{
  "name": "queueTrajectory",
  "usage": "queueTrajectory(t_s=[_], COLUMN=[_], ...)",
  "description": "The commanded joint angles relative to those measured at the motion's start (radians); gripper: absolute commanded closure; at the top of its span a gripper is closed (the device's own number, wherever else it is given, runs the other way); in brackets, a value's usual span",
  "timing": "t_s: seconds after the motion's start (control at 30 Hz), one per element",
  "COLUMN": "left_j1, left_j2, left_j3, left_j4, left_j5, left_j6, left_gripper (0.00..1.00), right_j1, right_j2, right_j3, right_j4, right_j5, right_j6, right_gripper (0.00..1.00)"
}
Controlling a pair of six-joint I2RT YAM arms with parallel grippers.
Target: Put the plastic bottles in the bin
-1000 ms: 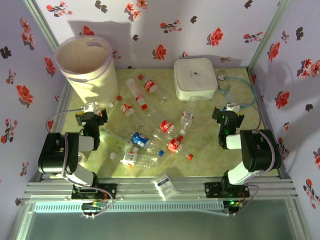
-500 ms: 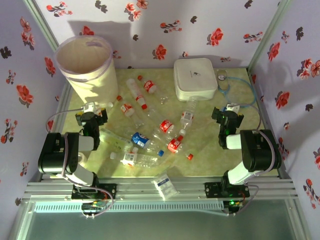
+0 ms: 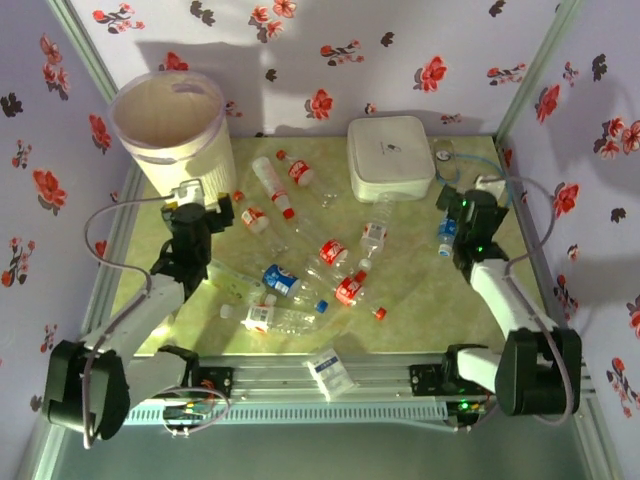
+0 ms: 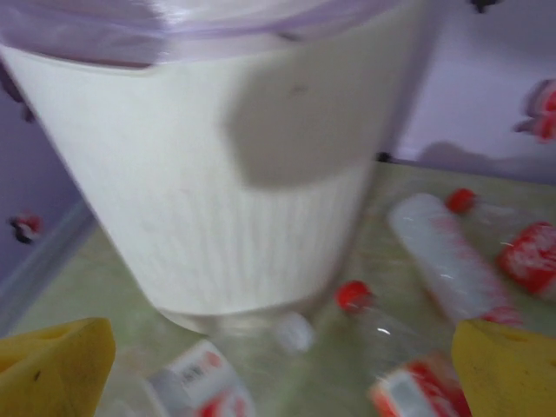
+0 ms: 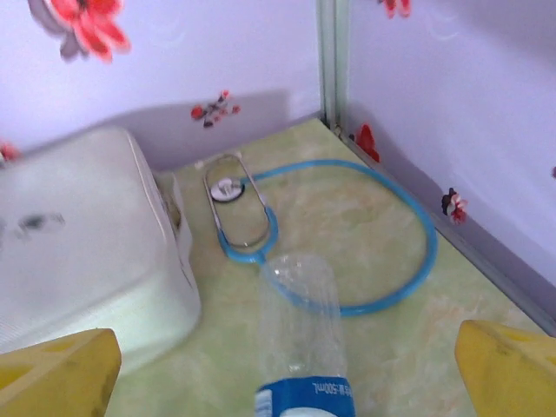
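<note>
Two grippers, both empty. My left gripper is spread wide, with no object between the pads. Straight ahead of these fingers, and close, rises the ribbed wall of the tall cream-white cylindrical plastic bin with its lilac-edged liner rim. Between the fingers and the bin's foot lie several small clear plastic bottles with red caps, all on their sides and none touching a pad.

My right gripper is spread just as wide. A clear plastic bottle with a blue label lies lengthwise between its fingers on the pale green table top. I see no contact with either pad. Beyond the fingertips lies a blue-tubed stethoscope. Off the left finger sits a flat white rounded-square box.

Judgement:
- The wide spread suits a bottle lying flat, since straddling the body lets the pads close across its narrow width.
- The left fingers work beside the bin, so the carry there is short.
- The bin is well away from the right fingers, across the table, so that carry is long.
- Thin empty plastic may squash or roll when pinched.
- The task looks barely begun.
</note>
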Motion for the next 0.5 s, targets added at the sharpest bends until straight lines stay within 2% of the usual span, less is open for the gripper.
queueTrajectory(t_s=[0.0, 0.1, 0.17, 0.3, 0.47], left_j1=[-0.101, -0.141, -0.148, -0.153, -0.153], left_j2=[-0.006, 0.041, 0.073, 0.115, 0.125], left_j3=[0.066, 0.159, 0.235, 0.326, 0.319], left_j4=[-0.36, -0.456, -0.513, -0.519, -0.466], left_j5=[-0.038, 0.079, 0.158, 0.272, 0.34], left_j6=[-0.235, -0.27, -0.284, -0.291, -0.322], left_gripper=[0.0, 0.0, 0.0, 0.0, 0.0], right_j1=[-0.009, -0.01, -0.014, -0.031, -0.054], right_j2=[0.009, 0.085, 0.153, 0.275, 0.414], right_j3=[0.064, 0.109, 0.129, 0.158, 0.211], right_j4=[-0.506, -0.624, -0.647, -0.604, -0.543], right_j5=[-0.04, -0.122, -0.131, -0.2, -0.212], right_j6=[0.152, 0.152, 0.141, 0.147, 0.135], right_gripper=[0.01, 0.01, 0.01, 0.01, 0.01])
